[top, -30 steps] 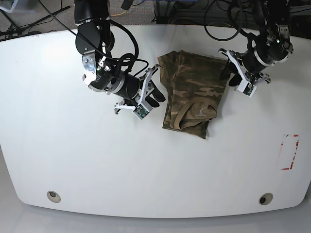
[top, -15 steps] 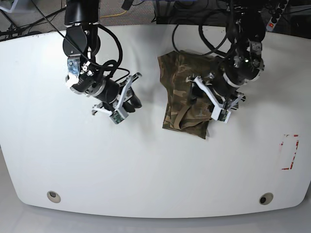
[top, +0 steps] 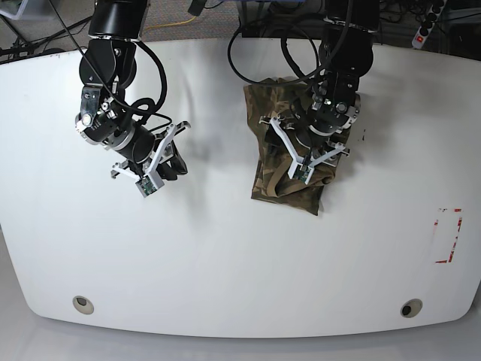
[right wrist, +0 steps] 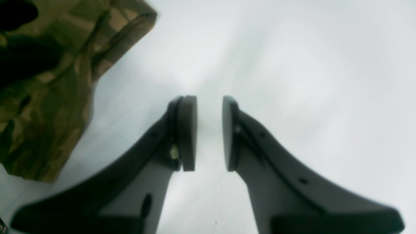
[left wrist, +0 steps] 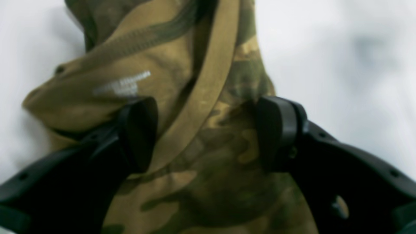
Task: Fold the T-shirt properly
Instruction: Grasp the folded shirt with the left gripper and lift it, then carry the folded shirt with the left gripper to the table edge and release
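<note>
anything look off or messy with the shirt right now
Yes: the T-shirt is only roughly folded. Its collar end is bunched and skewed, and the edges do not line up. The left gripper hangs open over that bunched part.

A white table with rounded corners fills the view. Near its front edge there are two small round holes. A red marked rectangle is at one side. Behind the table lie dark cables.
</note>
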{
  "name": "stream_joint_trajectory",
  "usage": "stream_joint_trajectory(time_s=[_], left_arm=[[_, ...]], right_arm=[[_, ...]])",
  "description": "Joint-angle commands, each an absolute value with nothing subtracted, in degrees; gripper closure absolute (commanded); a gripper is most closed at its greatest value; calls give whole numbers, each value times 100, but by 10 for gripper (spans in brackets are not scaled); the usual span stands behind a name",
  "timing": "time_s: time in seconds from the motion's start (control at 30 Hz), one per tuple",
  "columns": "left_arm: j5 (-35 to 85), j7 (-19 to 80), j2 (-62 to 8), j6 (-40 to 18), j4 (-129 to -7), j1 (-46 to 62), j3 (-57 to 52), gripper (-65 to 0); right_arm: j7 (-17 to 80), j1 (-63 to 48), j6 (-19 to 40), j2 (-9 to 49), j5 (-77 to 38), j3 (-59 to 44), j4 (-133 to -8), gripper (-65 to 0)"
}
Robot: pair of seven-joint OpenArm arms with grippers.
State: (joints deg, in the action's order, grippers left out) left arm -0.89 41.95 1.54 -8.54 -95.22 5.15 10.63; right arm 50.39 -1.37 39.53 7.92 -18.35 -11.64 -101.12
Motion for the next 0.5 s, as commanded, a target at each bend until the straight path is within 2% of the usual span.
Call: stream_joint_trajectory(time_s=[0.0,0.27,0.47], left_arm=[[-145,3925,163,-831,-9165,488,1033,-438],[-110,3662,-242,-892,-8523,470,268,-438],[-110,3679,-1007,-1833,-8514,479,-629,-436]], right_arm=[[4919,-119,3996,813,-1956,-1191,-10202,-124],[4919,-163,3996,813,-1956,-1191,-10246,-122],[4919,-171,3996,813,-1956,-1191,-10255,-120]])
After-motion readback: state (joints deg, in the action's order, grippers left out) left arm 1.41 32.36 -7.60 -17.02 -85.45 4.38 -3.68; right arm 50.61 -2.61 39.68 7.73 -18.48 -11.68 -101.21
